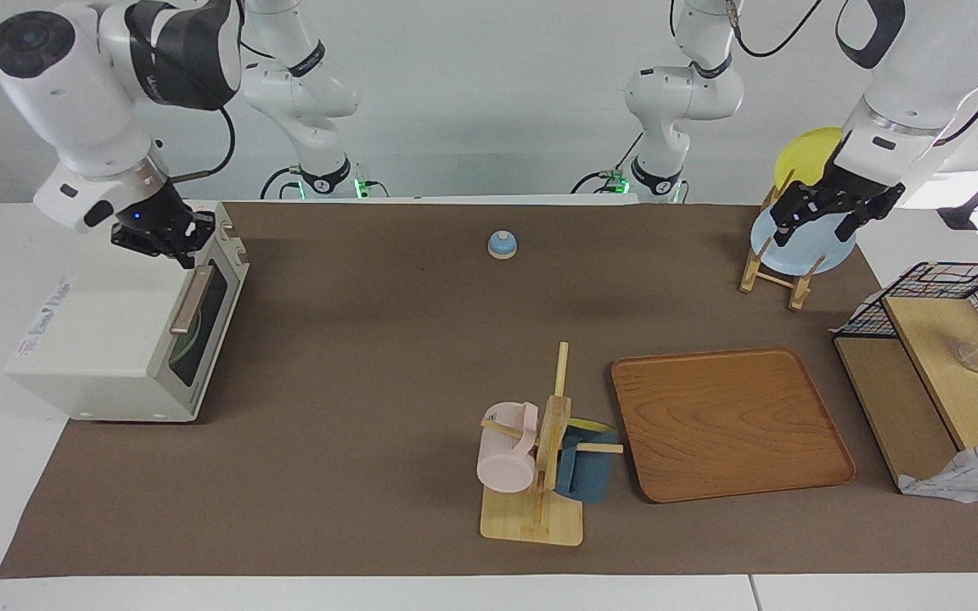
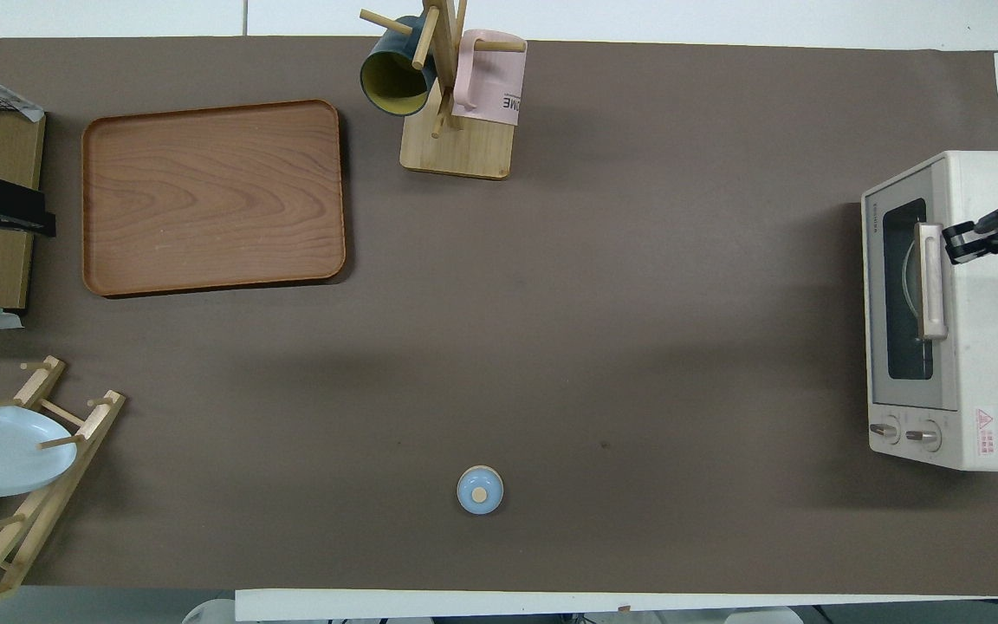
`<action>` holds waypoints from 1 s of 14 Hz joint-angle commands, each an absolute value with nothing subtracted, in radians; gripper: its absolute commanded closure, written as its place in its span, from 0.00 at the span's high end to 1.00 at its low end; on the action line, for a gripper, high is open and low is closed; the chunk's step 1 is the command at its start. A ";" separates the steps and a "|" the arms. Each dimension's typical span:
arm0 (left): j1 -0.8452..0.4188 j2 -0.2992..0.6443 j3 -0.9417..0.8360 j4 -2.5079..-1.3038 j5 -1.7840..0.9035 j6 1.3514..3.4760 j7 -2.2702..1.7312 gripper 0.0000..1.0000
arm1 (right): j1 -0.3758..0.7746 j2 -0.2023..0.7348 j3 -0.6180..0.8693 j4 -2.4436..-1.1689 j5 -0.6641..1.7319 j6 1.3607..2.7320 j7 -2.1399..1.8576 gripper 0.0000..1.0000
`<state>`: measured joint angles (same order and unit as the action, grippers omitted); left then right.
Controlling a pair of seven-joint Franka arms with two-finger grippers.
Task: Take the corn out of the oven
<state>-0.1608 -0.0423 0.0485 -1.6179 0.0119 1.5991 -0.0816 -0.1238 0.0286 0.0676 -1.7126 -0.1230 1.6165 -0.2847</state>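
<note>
Brown mat: cream oven (image 1: 128,318), door shut.

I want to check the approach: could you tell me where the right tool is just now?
The right tool, shut, is over the top front edge of the oven, just above its door handle, at the right arm's end of the table.
</note>
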 commanded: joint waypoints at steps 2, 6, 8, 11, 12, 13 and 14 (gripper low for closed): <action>-0.152 -0.058 0.046 -1.635 0.006 1.594 -0.072 1.00 | -0.153 -0.002 0.069 -1.827 -0.172 1.712 -0.334 0.00; -0.152 -0.058 0.046 -1.635 0.008 1.592 -0.071 1.00 | -0.175 0.005 0.069 -1.887 -0.175 1.798 -0.337 0.00; -0.152 -0.058 0.046 -1.635 0.008 1.592 -0.072 1.00 | -0.175 0.006 0.071 -1.904 -0.176 1.816 -0.337 0.00; -0.152 -0.058 0.046 -1.635 0.006 1.594 -0.071 1.00 | -0.170 0.009 0.071 -1.940 -0.176 1.867 -0.337 0.00; -0.152 -0.058 0.046 -1.635 0.008 1.594 -0.071 1.00 | -0.164 0.021 0.071 -1.944 -0.176 1.884 -0.331 0.00; -0.152 -0.058 0.046 -1.635 0.008 1.594 -0.071 1.00 | -0.155 0.032 0.072 -1.944 -0.176 1.896 -0.325 0.00; -0.152 -0.058 0.046 -1.635 0.008 1.594 -0.072 1.00 | -0.137 0.044 0.072 -1.944 -0.176 1.914 -0.315 0.00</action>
